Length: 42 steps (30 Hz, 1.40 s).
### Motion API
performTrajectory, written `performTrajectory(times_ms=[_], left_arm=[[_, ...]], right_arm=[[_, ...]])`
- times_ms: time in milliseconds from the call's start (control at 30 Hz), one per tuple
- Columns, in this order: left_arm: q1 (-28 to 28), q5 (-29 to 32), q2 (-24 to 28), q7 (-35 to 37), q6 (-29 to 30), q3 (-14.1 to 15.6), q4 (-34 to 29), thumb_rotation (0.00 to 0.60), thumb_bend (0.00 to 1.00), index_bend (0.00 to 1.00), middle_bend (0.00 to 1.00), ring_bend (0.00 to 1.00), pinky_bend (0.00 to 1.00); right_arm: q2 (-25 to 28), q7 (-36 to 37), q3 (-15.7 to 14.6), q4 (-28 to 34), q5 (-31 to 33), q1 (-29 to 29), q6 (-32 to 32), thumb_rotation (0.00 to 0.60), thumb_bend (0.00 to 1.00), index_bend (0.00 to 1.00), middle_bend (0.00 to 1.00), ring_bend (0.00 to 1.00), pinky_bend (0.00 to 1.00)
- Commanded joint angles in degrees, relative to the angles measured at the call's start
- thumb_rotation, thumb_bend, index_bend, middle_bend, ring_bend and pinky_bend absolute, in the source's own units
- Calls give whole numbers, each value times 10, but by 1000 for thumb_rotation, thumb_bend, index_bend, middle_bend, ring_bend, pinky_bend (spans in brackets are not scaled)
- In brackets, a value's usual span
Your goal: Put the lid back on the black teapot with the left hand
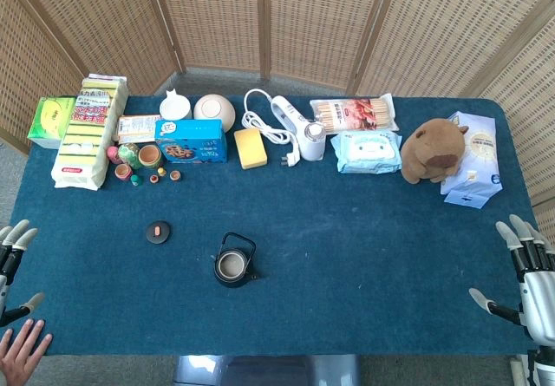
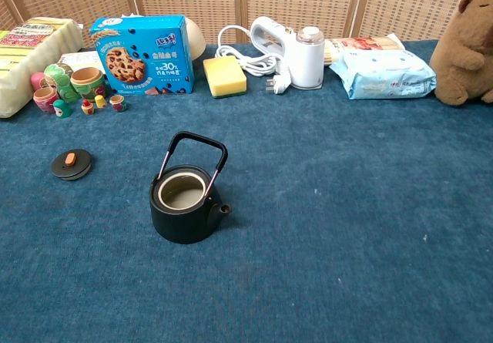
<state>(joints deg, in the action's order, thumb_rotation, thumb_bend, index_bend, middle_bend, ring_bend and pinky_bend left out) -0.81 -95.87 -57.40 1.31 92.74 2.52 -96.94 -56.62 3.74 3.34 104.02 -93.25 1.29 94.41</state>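
**Lid off, teapot open, left robot hand not yet engaged**

The black teapot (image 2: 186, 206) stood upright on the blue table (image 2: 347, 227), mouth uncovered, its bail handle raised and tilted toward the far side, spout pointing toward the robot's right. The lid (image 2: 71, 163), dark with a small orange knob, lay flat on the cloth well apart from the pot, on the robot's left and slightly farther back. Nothing lay between the two.

In the head view the left robot hand (image 1: 16, 260) sat at the table's near left edge, fingers apart, holding nothing. The right robot hand (image 1: 523, 269) sat at the near right edge, likewise spread and empty. Neither showed in the chest view. A person's bare hand (image 1: 22, 351) showed at the bottom left corner, fingers over the table's corner.

Judged stage: the very start. No grasp made; reach for the lid not begun.

The next move would call for the left robot hand to travel forward and inward to the lid and pinch the knob or rim. The lid lay low and flat, so the knob looked the likelier purchase. The carry then runs rightward to the pot. The raised handle stands over the opening, so the lid would likely have to come in beside or beneath it and settle level on the rim.

Clutter along the far edge, the nesting dolls (image 2: 73, 87) and cookie box (image 2: 142, 54), sat well clear of that path.
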Motion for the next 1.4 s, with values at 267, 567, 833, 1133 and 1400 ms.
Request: performTrajectory(times_ms=[267,567,833,1133,1400], left_arm=[[7,14,3,-12,-23,0,-9,600,136,0,0,0,60],[86,55,-1,-55,-146,-32,-11,600,136,0,0,0,60],[193,151,-28,-176,-308,-77,-24,600,137,0,0,0,60],[295,292,-114,-335,-424,-106,23,600,137,0,0,0,60],[354,402,-196,-482,-426,-99,59,600,139,0,0,0,60]], right_arm=[[0,6,3,-1,4,3,8,600,63,43,0,0,0],[0,4,8,-1,20,-1,-2,600,63,42,0,0,0],[2,11,16,-3,45,-8,-20,600,62,43,0,0,0],[10,32,23,-8,62,-11,-28,600,63,43,0,0,0],[16,47,23,-7,67,-11,-31,600,62,43,0,0,0]])
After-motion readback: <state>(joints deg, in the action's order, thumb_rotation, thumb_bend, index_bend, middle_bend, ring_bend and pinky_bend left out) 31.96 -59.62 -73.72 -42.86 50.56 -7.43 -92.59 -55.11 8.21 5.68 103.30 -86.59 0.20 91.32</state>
